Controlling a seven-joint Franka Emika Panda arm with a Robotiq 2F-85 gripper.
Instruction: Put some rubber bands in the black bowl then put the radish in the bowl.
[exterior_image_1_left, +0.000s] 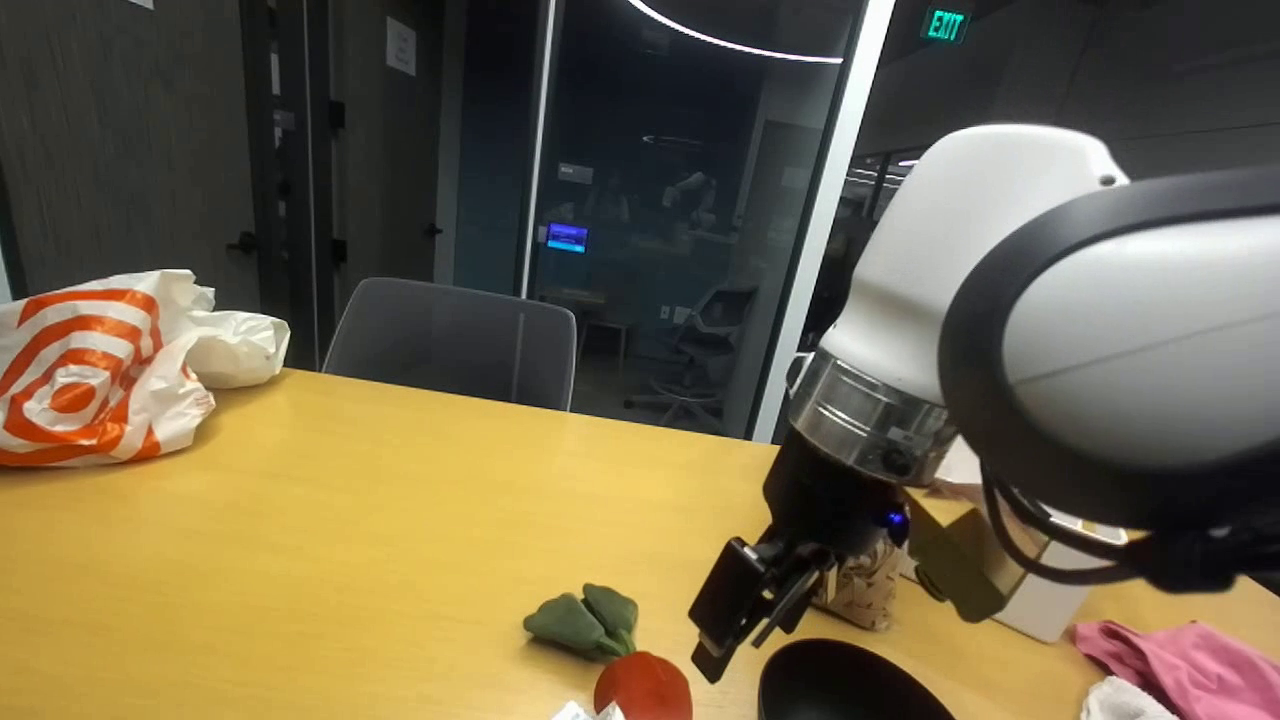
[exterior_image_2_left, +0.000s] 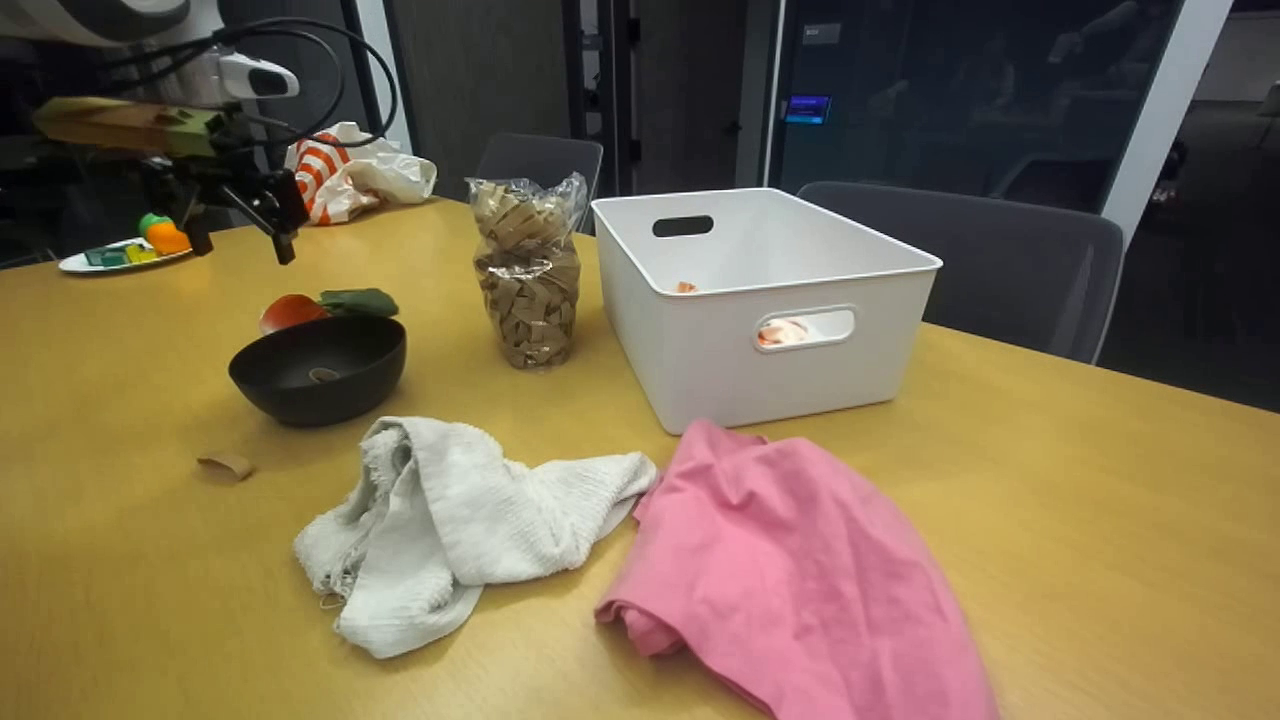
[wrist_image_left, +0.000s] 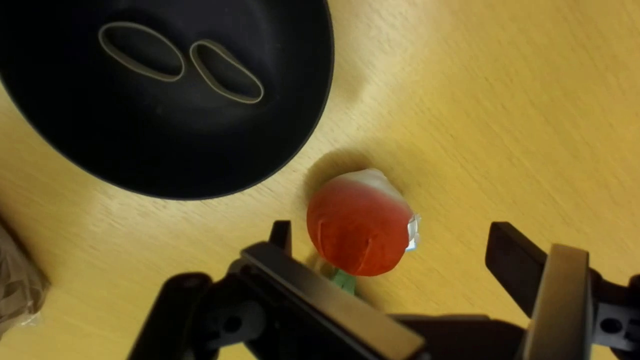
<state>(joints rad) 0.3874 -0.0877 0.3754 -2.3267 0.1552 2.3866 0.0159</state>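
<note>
Your black two-finger pincer has its jaws spread wide, up above the yellow wood table. In wrist view, the red, rounded toy radish w/ white tip & green leaves shows btwn the jaws; it lies on the table just beside the round, shallow black bowl, wood visible btwn them. Inside the bowl you've 2 tan rubber bands, just beside each other. Near the bowl in an ext. view: a curled tan band on the table. Clear plastic bag stands upright, stuffed w/ flat tan bands. White rectangular plastic bin: an orange-and-white item partly shows inside, can't tell what. Far back, a white plate holds a round orange item, a green one & green-yellow blocks. Crumpled white bag w/ orange rings: contents hidden.
</note>
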